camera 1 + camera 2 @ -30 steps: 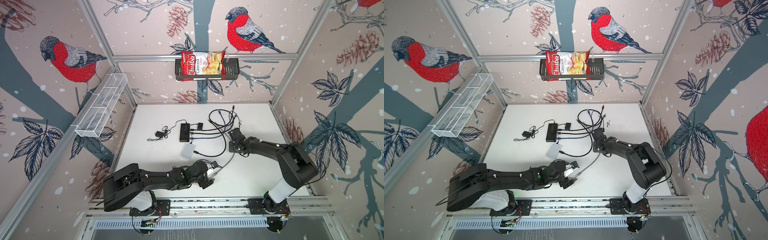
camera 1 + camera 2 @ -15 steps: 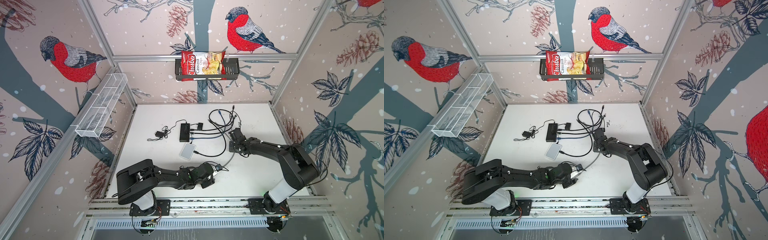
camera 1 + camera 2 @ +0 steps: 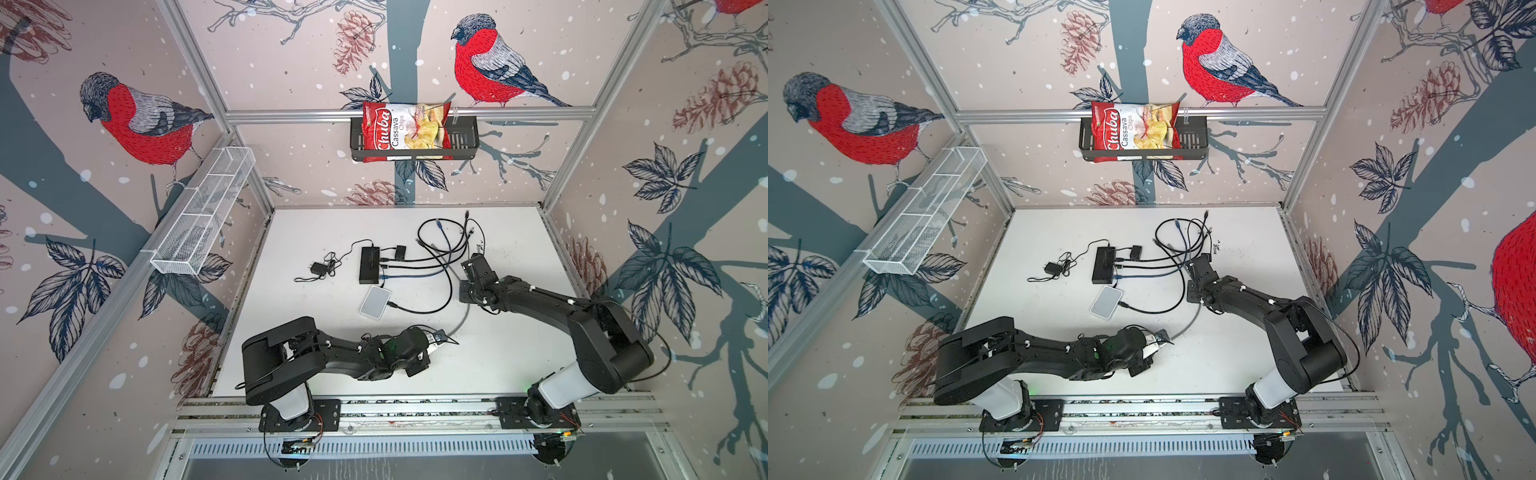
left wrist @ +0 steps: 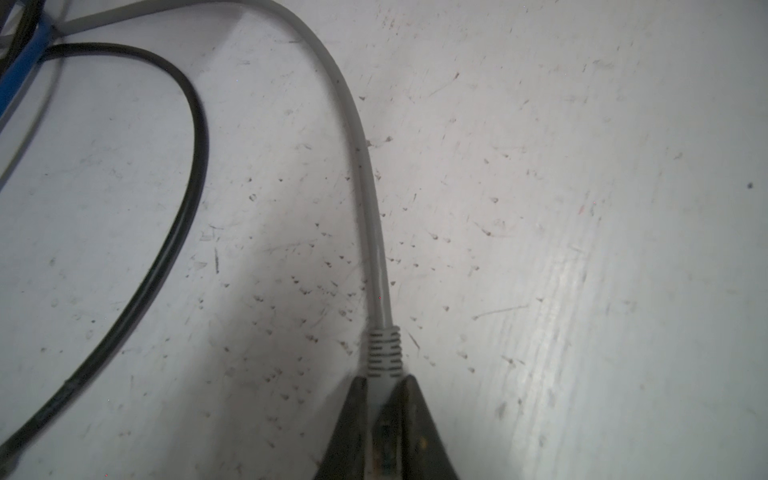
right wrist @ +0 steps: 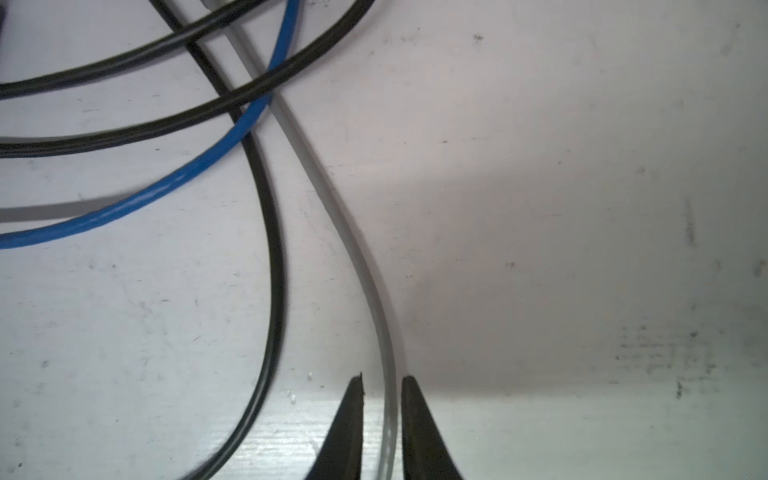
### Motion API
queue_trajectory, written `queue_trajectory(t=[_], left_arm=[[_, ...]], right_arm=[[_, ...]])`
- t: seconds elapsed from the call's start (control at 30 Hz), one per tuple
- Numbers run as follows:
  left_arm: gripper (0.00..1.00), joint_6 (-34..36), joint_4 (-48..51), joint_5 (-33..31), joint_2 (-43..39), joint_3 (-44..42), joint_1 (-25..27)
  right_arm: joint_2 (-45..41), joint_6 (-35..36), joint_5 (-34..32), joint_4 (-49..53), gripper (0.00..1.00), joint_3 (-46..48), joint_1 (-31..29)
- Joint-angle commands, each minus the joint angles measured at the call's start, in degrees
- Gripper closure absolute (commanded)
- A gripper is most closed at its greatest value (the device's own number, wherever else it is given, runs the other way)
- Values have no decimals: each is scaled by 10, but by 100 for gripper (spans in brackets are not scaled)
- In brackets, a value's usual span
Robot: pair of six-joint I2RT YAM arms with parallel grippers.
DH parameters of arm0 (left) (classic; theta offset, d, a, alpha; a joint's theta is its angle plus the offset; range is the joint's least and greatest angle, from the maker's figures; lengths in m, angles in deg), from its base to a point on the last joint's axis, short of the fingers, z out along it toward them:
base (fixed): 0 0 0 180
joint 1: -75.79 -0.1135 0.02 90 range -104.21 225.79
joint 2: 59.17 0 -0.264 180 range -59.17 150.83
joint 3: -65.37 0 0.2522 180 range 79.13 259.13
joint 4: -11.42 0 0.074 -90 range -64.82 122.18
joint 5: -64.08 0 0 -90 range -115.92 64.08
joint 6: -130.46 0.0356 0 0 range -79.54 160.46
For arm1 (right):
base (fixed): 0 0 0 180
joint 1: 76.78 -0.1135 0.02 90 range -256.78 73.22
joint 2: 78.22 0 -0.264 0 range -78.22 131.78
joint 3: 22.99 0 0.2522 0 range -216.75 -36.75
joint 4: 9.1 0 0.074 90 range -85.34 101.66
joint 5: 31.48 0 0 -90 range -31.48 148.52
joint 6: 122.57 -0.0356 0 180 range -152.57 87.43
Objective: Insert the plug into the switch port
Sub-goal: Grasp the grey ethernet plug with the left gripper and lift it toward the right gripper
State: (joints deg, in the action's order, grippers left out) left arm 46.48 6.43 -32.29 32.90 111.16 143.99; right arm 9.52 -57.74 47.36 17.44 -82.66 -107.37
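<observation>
Grasp step, by judgement; insertion not yet begun. Pinching the grey network plug (image 4: 384, 351) at its ribbed boot with the left claw (image 4: 384, 377), pressed together on it, low on the counter (image 4: 582, 208). Holding it well apart from the black switch (image 3: 370, 264), out beyond the white box (image 3: 375, 302) lying just beside the switch. Trailing a grey cable (image 4: 368, 174) from there toward the tangle on the switch's port side. Straddling that same cable with the right claw (image 5: 384, 379), parted a little, thin gap showing beside one finger (image 5: 419, 424), so not clamping; well off the switch's port side, near the tangle. Seated in the switch: several black leads and a blue lead (image 5: 187, 178); cannot tell the free port, too small in both top views. Next, as a guess: lift plug clear of counter, carry toward port side of switch, turn nose to face a free port, square up, push straight until latched. Calls for slack, so ease right claw off or feed cable along rather than drag. Watch for twist in the pinch, snag on the black loop (image 4: 199, 145) close by, and sliding of the switch under the push; bracing it with the right claw probably worth it.
</observation>
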Motion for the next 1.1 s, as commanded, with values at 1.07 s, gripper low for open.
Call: queue_trajectory(t=[1.07], left_arm=[[86, -26, -59, -91, -312, -174, -11]], right_arm=[[-124, 928, 509, -78, 75, 84, -105]])
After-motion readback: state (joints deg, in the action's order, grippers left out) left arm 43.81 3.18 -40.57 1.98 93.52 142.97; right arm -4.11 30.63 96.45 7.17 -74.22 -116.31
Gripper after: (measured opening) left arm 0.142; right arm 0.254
